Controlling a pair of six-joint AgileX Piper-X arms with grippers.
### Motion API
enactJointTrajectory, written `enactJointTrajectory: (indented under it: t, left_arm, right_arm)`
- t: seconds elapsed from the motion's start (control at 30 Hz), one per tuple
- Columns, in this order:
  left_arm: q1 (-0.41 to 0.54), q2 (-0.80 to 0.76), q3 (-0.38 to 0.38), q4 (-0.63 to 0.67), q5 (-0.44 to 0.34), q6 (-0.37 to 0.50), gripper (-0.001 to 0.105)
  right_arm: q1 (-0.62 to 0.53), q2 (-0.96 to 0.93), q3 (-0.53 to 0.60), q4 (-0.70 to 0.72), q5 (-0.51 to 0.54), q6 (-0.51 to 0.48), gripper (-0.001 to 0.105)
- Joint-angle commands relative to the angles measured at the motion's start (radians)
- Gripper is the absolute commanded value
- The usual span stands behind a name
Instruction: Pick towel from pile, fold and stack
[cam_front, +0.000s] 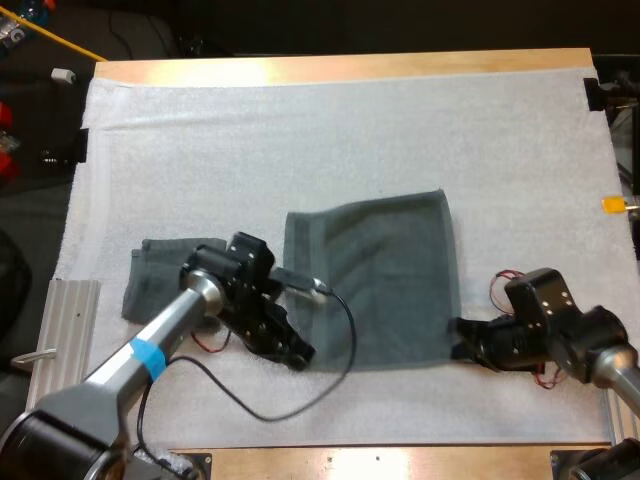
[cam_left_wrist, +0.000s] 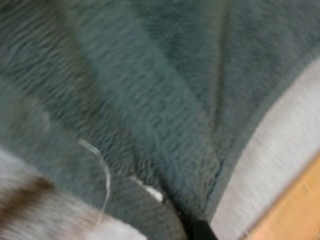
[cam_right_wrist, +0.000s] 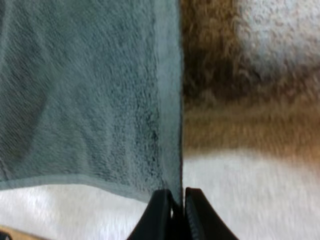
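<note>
A dark grey-green towel (cam_front: 375, 280) lies spread flat in the middle of the white mat (cam_front: 300, 130). My left gripper (cam_front: 297, 352) is at its near left corner; up close, the towel (cam_left_wrist: 150, 100) bunches in folds that run into my left gripper (cam_left_wrist: 198, 231), which is shut on it. At the near right corner sits my right gripper (cam_front: 462, 338). There the towel's (cam_right_wrist: 85, 100) hemmed edge runs between the fingers of my right gripper (cam_right_wrist: 175, 212), shut on it. A small folded towel (cam_front: 160, 278) lies to the left, behind my left arm.
A ribbed metal plate (cam_front: 68, 325) lies off the mat's left edge. The wooden table's near edge (cam_front: 400, 462) runs nearer to me than both grippers. Bare mat stretches beyond the towel toward the far side.
</note>
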Motion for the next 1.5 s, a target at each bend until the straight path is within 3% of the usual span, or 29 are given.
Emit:
enactJointTrajectory:
  t: [0.0, 0.2, 0.3, 0.37, 0.53, 0.67, 1.03, 1.27, 1.47]
  left_arm:
    - [-0.037, -0.03, 0.003, 0.034, -0.008, -0.001, 0.0]
    - [-0.118, -0.118, 0.003, 0.056, -0.025, -0.052, 0.0]
    - [-0.106, -0.127, 0.003, 0.019, -0.02, -0.068, 0.0]
    - [-0.08, -0.127, 0.003, -0.021, -0.011, -0.096, 0.0]
    - [0.048, -0.122, 0.003, -0.202, 0.149, -0.199, 0.0]
    - [0.135, -0.098, 0.003, -0.321, 0.21, -0.276, 0.0]
    - [0.263, 0.07, 0.003, -0.513, 0.223, -0.357, 0.0]
    - [0.271, 0.095, 0.003, -0.65, 0.21, -0.368, 0.0]
    - [0.271, 0.095, 0.003, -0.683, 0.127, -0.368, 0.0]
  right_arm:
    - [0.0, -0.045, -0.001, 0.063, -0.009, -0.016, 0.0]
    - [0.0, -0.195, -0.001, 0.219, -0.009, -0.05, 0.0]
    - [0.0, -0.232, -0.001, 0.202, -0.006, -0.022, 0.0]
    - [0.0, -0.233, -0.001, 0.147, -0.005, 0.014, 0.0]
    - [-0.002, -0.183, -0.001, -0.13, 0.008, 0.16, 0.0]
    - [-0.002, -0.082, -0.001, -0.311, 0.052, 0.258, 0.0]
    - [-0.002, 0.194, -0.001, -0.707, 0.208, 0.488, 0.0]
    - [-0.002, 0.248, -0.001, -0.825, 0.318, 0.505, 0.0]
    - [-0.002, 0.249, -0.001, -0.85, 0.382, 0.51, 0.0]
